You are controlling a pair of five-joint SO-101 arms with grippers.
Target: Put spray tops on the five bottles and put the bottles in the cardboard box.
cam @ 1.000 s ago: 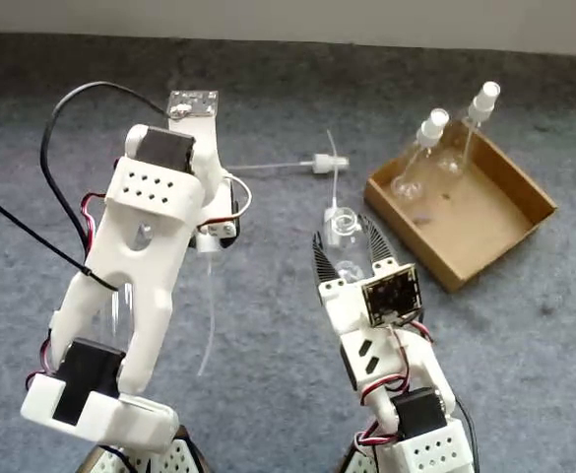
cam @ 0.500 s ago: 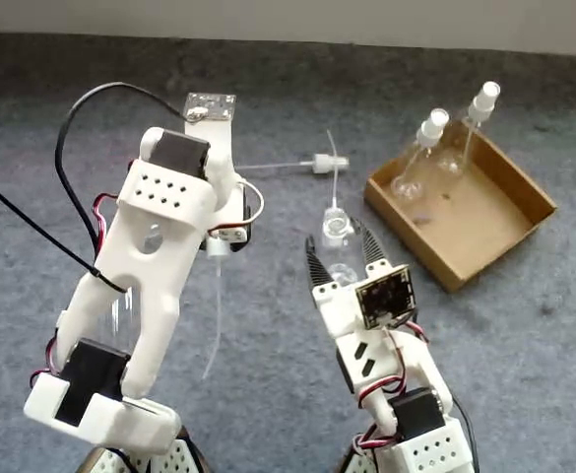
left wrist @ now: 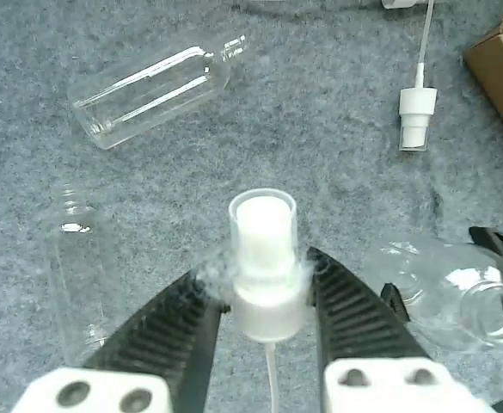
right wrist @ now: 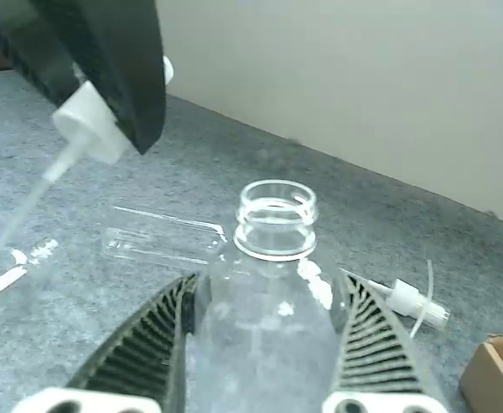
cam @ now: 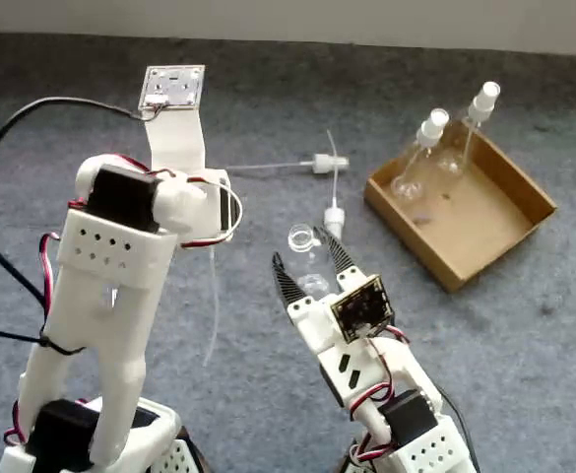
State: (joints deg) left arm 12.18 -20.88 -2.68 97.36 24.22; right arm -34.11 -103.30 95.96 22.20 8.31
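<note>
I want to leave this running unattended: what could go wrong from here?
The long dip tube hanging from the spray top in the left hand could miss the narrow mouth of the bottle and bend. The bottle sits tilted in the right hand and might slip when pressed.

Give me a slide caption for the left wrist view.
Left gripper clamping a spray top above grey carpet, with an uncapped bottle lying beyond and a loose spray top nearby.
</note>
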